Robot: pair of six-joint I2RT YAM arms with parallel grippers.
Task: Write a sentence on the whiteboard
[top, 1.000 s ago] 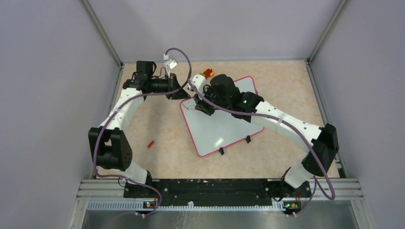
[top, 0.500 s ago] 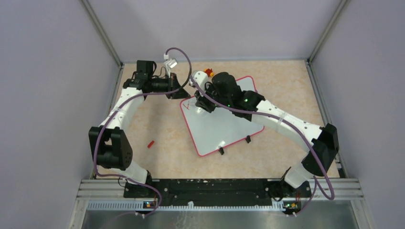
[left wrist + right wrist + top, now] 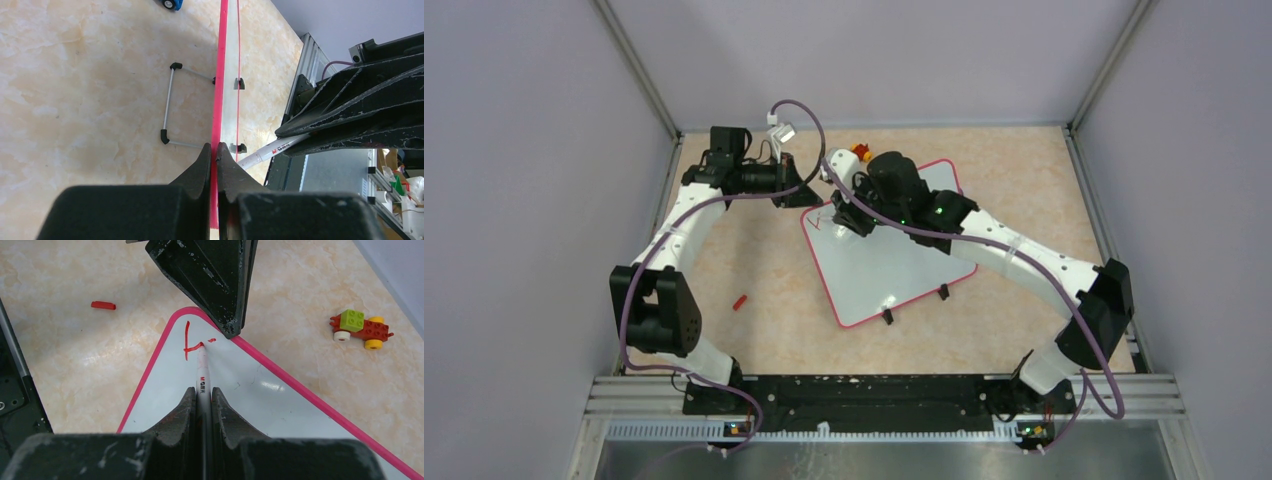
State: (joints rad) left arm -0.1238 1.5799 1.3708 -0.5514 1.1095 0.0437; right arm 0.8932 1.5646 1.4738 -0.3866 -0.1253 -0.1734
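The whiteboard [image 3: 894,265] lies tilted on the table, white with a pink-red rim. My left gripper [image 3: 809,197] is shut on its rim at the far left corner, and in the left wrist view [image 3: 214,146] the rim [image 3: 220,75] runs between the fingers. My right gripper [image 3: 849,218] is shut on a white marker [image 3: 202,372] with its tip on the board [image 3: 280,410]. Of the sentence, only a few red strokes [image 3: 188,342] show by that corner. Two black clips [image 3: 240,83] sit on the near edge.
A red marker cap [image 3: 740,301] lies on the table left of the board. A brick toy car [image 3: 360,329] stands beyond the far edge. A wire stand [image 3: 170,107] sticks out under the board. A blue toy [image 3: 171,3] is partly in view.
My right gripper has shifted slightly with the marker. The left arm has not moved.
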